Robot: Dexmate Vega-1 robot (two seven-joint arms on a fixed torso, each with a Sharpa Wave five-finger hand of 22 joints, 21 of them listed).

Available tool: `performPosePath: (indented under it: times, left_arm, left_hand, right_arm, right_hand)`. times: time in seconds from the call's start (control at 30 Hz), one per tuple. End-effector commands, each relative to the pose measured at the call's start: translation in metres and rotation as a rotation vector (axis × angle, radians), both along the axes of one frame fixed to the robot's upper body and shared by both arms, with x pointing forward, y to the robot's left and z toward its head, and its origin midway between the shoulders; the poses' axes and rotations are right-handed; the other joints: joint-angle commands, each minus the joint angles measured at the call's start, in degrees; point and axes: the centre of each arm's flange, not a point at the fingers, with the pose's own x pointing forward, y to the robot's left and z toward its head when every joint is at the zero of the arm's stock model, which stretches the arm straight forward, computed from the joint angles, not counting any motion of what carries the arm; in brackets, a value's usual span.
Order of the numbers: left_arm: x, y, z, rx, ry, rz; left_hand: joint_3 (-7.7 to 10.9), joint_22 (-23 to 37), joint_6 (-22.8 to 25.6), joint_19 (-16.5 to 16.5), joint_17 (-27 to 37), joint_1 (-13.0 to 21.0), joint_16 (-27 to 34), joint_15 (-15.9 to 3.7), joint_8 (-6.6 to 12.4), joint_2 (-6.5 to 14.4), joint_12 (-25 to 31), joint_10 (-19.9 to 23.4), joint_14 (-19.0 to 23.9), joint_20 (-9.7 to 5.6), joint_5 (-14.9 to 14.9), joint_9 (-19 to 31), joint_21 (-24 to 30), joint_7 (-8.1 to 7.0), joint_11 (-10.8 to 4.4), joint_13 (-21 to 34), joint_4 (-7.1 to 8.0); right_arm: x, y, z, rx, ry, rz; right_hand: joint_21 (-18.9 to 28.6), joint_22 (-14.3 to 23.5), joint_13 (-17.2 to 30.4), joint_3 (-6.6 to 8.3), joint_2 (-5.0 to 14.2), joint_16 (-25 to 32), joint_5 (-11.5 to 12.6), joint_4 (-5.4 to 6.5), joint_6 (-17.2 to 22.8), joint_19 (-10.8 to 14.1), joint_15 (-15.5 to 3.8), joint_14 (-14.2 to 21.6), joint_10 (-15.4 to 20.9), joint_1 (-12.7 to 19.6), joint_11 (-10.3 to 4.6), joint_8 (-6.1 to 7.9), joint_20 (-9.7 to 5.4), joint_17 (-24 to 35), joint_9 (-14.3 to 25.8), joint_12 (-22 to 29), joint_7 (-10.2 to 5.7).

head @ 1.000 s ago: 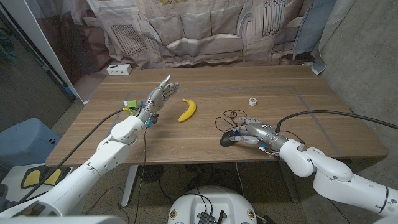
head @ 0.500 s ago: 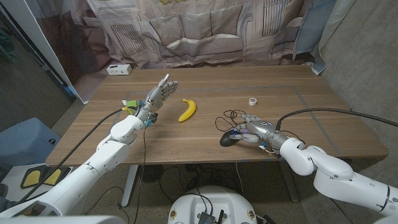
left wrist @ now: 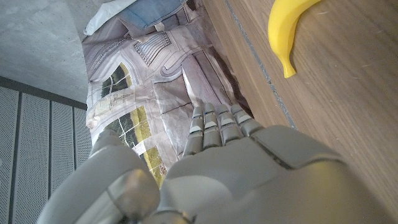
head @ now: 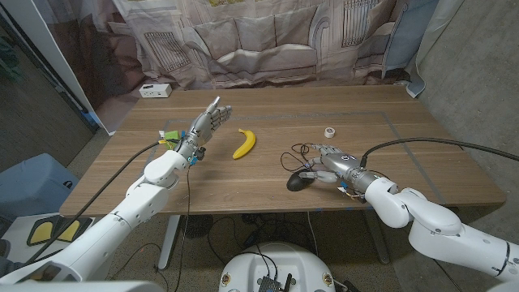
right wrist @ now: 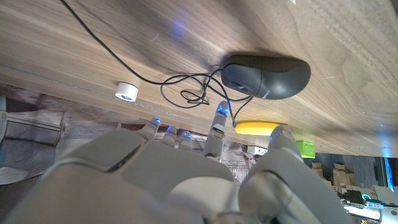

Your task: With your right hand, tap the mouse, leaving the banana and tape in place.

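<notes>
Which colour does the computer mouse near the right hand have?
The mouse is dark grey to black, with a black cable; the right wrist view shows it best.

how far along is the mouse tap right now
Done: cannot tell from contact now. In hand: the right hand is open just beside the mouse, off it. Banana and tape sit apart from both hands. Left: confirm the tap, then withdraw.

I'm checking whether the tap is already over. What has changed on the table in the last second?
The right hand has lifted off the mouse; a second ago its fingers lay over the mouse, and now the mouse shows uncovered, in the same spot. The banana, the tape and the raised left hand stayed as they were.
</notes>
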Motion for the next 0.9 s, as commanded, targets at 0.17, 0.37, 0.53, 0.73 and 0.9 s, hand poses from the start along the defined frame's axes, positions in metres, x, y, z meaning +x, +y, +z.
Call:
performPosePath:
  times: [0.17,0.37,0.53,0.73,0.9]
  left_arm:
    - [0.004,-0.001,0.0,-0.007,-0.001,-0.007]
    - [0.005,-0.001,0.0,-0.008,-0.001,-0.008]
    - [0.005,-0.001,0.0,-0.008,0.0,-0.008]
    - [0.005,-0.001,0.0,-0.003,0.003,-0.012]
    - [0.006,-0.003,0.001,0.004,0.004,-0.015]
  left_hand:
    - [0.22,0.3,0.3,-0.5,0.1,0.0,0.3,0.03,-0.07,0.4,-0.2,0.3,0.2,0.21,-0.1,0.1,0.0,-0.2,-0.3,0.1,-0.36]
    - [0.22,0.3,0.3,-0.5,0.1,0.0,0.3,0.05,-0.08,0.4,-0.2,0.4,0.2,0.2,-0.1,0.1,0.0,-0.22,-0.12,0.1,-0.39]
    - [0.21,0.3,0.3,-0.5,0.1,0.0,0.3,0.19,-0.06,0.5,-0.2,0.3,0.2,0.18,-0.1,0.1,0.0,-0.23,-0.17,0.1,-0.41]
    - [0.2,0.3,0.4,-0.5,0.1,0.0,0.3,0.36,-0.04,0.5,-0.2,0.3,0.3,0.18,-0.1,0.1,0.1,-0.31,-0.17,0.1,-0.44]
    - [0.19,0.3,1.0,-0.4,0.1,-0.1,0.5,0.34,0.17,0.5,-0.1,0.5,0.7,0.22,-0.2,0.1,0.1,-0.09,-0.02,0.1,-0.48]
  right_arm:
    - [-0.007,-0.005,0.011,0.002,-0.068,-0.025]
    - [-0.01,-0.005,0.015,-0.001,-0.088,-0.028]
    - [-0.012,-0.004,0.017,-0.001,-0.102,-0.029]
    - [-0.013,-0.004,0.017,-0.005,-0.108,-0.04]
    - [-0.015,-0.005,0.015,0.003,-0.128,-0.042]
  right_hand:
    - [0.4,0.2,0.2,0.41,0.24,0.3,-0.1,-0.13,-0.5,-5.5,0.02,-8.5,0.1,0.1,0.08,-0.33,0.35,0.1,0.2,0.3,0.2]
    - [0.5,0.2,0.2,0.44,0.2,0.4,-0.1,-0.18,-0.3,-5.3,0.12,-8.0,0.8,0.2,0.05,-0.27,0.37,0.1,0.2,0.5,0.1]
    - [0.5,0.2,0.2,0.47,0.17,0.6,-0.1,-0.23,0.0,-5.1,0.22,-7.5,1.4,0.2,0.05,-0.18,0.57,0.1,0.2,0.6,0.06]
    - [0.7,0.2,0.2,0.55,0.03,0.6,-0.1,-0.37,-2.8,-4.7,0.28,-7.1,2.2,0.3,0.36,-1.18,0.67,0.0,0.2,0.7,0.31]
    - [0.7,0.1,0.2,0.67,-0.26,0.4,-0.1,-0.63,-9.4,-4.2,0.26,-6.8,2.8,0.6,0.17,-2.23,0.62,0.0,0.2,0.5,0.54]
